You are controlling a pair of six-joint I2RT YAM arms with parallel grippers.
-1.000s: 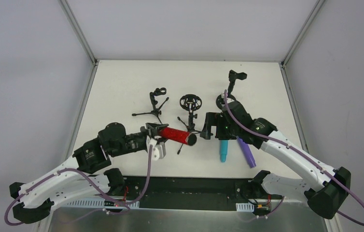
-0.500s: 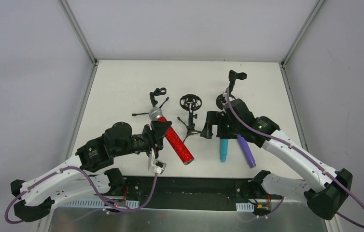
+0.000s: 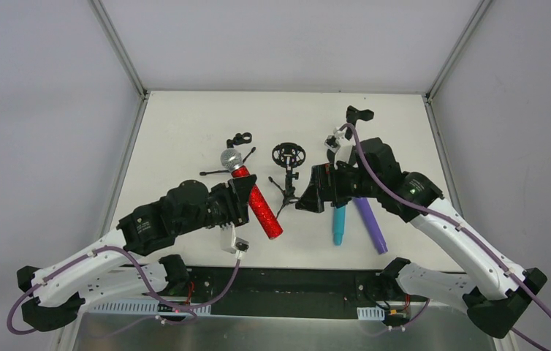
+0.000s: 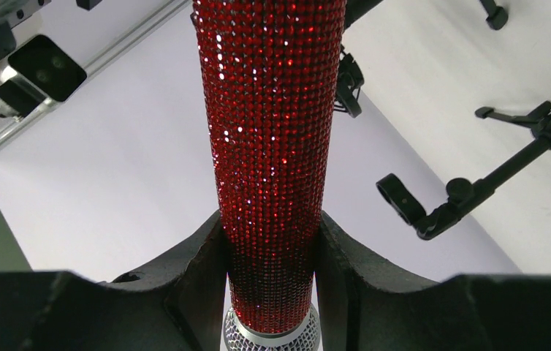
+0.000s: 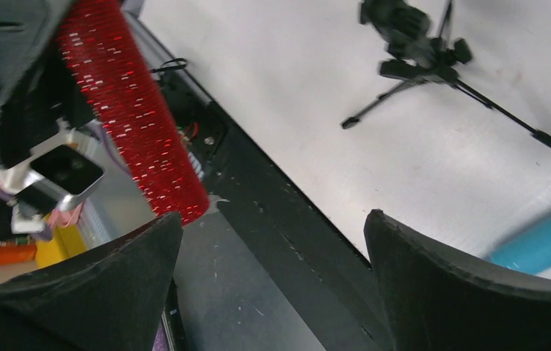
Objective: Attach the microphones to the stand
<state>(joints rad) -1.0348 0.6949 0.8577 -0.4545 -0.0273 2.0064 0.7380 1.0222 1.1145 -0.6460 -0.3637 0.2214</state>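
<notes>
Red microphone (image 3: 258, 208): clamped across its glittered barrel by the left gripper (image 3: 240, 197), pinched tight on both sides. Its tail end points back toward the arm bases; its silver mesh head lies farther out, close by the left stand (image 3: 234, 157).
Cyan microphone (image 3: 339, 223) and purple microphone (image 3: 371, 227): flat on the table (image 3: 177, 131), side by side, far ends hidden under the right arm.
Right gripper (image 5: 272, 218): jaws spread wide, nothing between them, over the cyan one's far end.
Farther out: middle stand (image 3: 288, 164) with a ring mount; right stand (image 3: 357, 115) partly behind the right arm.
</notes>
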